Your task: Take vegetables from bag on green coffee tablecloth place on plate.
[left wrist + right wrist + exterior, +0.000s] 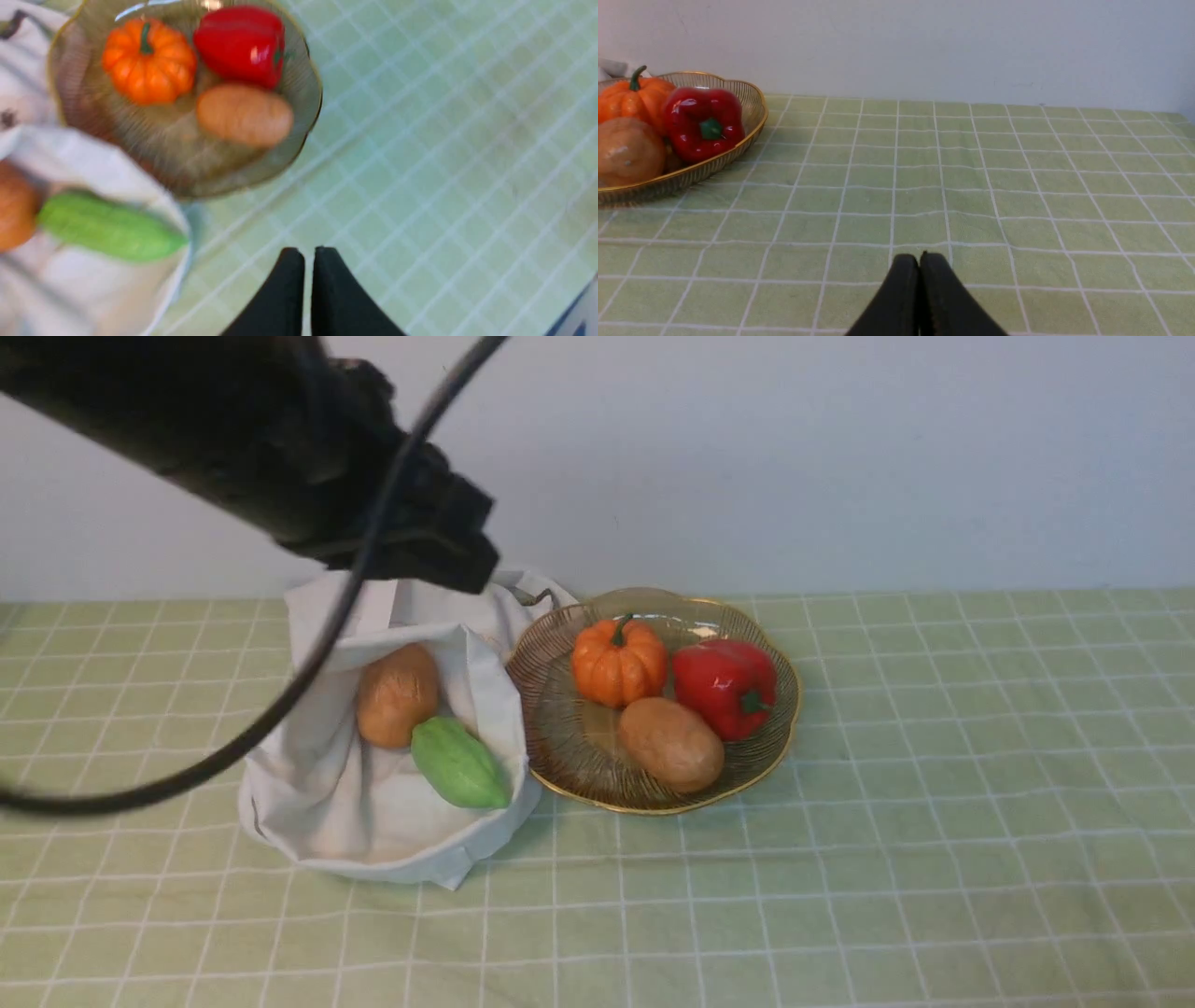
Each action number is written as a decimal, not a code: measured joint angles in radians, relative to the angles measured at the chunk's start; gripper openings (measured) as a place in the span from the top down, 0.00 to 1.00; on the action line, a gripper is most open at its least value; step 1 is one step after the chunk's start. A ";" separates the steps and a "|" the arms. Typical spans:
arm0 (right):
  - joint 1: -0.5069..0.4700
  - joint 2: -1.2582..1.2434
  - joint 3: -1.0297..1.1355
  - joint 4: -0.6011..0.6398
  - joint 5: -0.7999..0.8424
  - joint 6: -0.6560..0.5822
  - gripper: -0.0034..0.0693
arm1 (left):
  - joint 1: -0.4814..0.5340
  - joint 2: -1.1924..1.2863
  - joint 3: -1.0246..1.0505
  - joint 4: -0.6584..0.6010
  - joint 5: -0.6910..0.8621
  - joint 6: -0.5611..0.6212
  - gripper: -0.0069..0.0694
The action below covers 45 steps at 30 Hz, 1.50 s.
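The left gripper (308, 252) is closed on nothing and raised; the right gripper (920, 259) is likewise closed and empty. A potato (670, 745) is seated in the plate (569, 747), whose raised rim should limit rolling. Another potato (399, 696) and the gourd (459, 763) are contained by the open bag (373, 868), probably awaiting transfer.

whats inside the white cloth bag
A brown potato and a green gourd lie in the bag; its folds and the dark cable hide the rest.
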 joint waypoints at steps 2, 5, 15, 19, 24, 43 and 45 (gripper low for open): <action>0.000 0.000 0.000 0.000 0.000 0.000 0.97 | 0.001 -0.088 0.009 0.065 0.026 -0.022 0.92; 0.000 0.000 0.000 0.000 0.000 0.000 0.97 | 0.001 -0.267 0.078 0.117 0.031 -0.067 0.92; 0.000 0.000 0.000 0.000 0.000 0.000 0.97 | 0.002 -0.925 0.680 0.117 -0.430 -0.137 0.92; 0.000 0.000 0.000 0.000 0.000 0.000 0.97 | 0.002 -1.116 0.899 0.091 -0.644 -0.181 0.92; 0.000 0.000 0.000 0.000 0.000 0.000 0.97 | 0.002 -1.183 1.031 0.087 -0.691 -0.201 0.92; 0.000 0.000 0.000 0.000 0.000 0.000 0.97 | 0.002 -1.183 1.044 0.103 -0.690 -0.202 0.92; 0.000 0.000 0.000 0.000 0.000 0.000 0.97 | 0.002 -1.183 1.055 0.123 -0.692 -0.202 0.92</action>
